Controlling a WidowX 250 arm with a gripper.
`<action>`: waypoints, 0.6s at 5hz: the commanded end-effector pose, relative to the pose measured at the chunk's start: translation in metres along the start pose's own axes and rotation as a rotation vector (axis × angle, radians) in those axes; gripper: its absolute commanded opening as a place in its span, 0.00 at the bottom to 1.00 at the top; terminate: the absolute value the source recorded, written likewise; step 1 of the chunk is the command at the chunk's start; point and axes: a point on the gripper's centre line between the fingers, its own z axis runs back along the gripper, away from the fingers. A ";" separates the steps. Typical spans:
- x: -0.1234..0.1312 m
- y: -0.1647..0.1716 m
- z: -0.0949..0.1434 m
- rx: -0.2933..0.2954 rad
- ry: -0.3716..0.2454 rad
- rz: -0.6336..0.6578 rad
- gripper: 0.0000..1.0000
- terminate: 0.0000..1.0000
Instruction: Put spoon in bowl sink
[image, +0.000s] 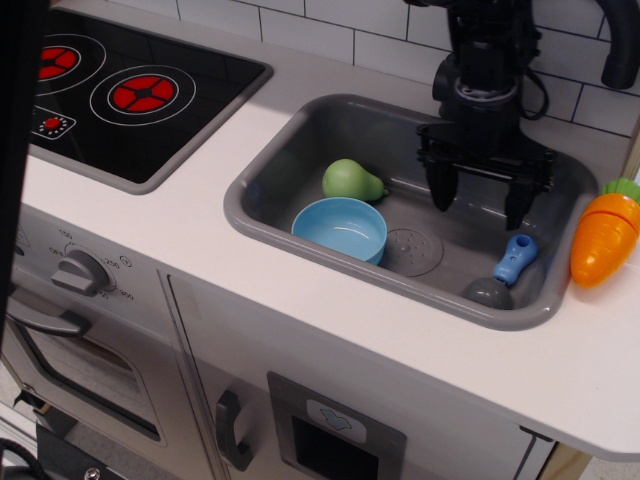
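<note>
The spoon (505, 272), with a dark grey head and a blue handle, lies at the front right corner of the grey sink (275, 150). The light blue bowl (340, 228) sits empty at the sink's front left. My black gripper (479, 205) hangs open and empty inside the sink, its fingers pointing down just behind and slightly left of the spoon's handle, apart from it.
A green pear (351, 180) lies in the sink behind the bowl. An orange toy carrot (604, 235) rests on the white counter right of the sink. A black faucet (618, 40) stands at the back. The stove (130, 90) is to the left.
</note>
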 end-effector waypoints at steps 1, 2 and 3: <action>-0.001 -0.015 0.007 0.029 -0.086 -0.010 1.00 0.00; -0.005 -0.015 -0.001 0.045 -0.095 -0.016 1.00 0.00; -0.008 -0.018 -0.005 0.045 -0.100 -0.006 1.00 0.00</action>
